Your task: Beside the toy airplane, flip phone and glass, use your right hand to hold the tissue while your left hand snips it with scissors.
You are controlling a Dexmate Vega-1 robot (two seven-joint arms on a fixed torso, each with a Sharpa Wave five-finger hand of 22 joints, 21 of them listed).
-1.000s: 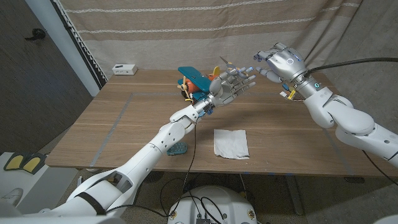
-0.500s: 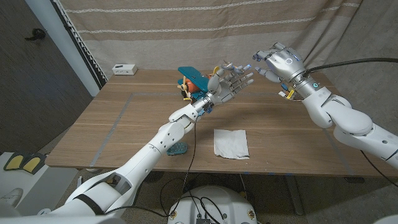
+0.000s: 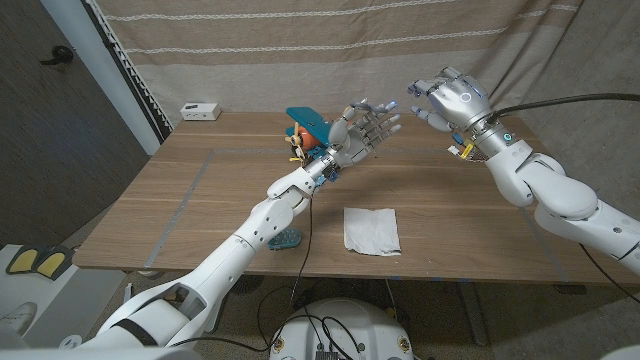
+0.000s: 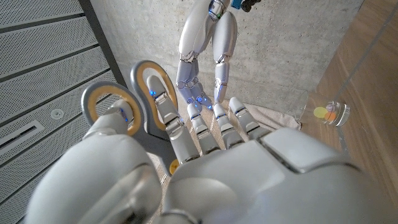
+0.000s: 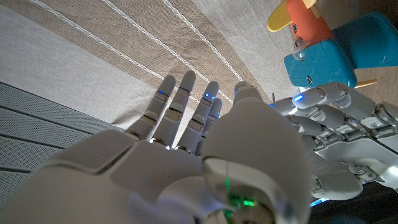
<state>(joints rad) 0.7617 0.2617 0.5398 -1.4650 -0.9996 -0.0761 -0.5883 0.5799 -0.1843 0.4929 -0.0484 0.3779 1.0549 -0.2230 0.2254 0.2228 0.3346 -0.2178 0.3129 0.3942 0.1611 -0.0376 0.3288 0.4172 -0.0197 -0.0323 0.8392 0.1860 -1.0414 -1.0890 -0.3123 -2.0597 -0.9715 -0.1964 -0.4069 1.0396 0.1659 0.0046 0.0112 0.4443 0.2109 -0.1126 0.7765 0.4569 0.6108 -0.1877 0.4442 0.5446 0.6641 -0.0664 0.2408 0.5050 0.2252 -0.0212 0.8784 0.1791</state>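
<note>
The left hand (image 3: 362, 132) has drifted slightly back toward the toy airplane (image 3: 306, 128); it holds the scissors, while the right hand (image 3: 442, 102) hovers spread and seemingly empty, the tissue (image 3: 371, 229) untouched on the surface (image 3: 200, 210).

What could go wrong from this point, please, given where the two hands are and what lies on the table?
The left hand hovers with the scissors right beside the toy airplane; lowering carelessly may knock it. Both hands are raised close together, so the left could collide with the right hand. The tissue lies loose near the table edge; a clumsy grasp could push it off.
</note>
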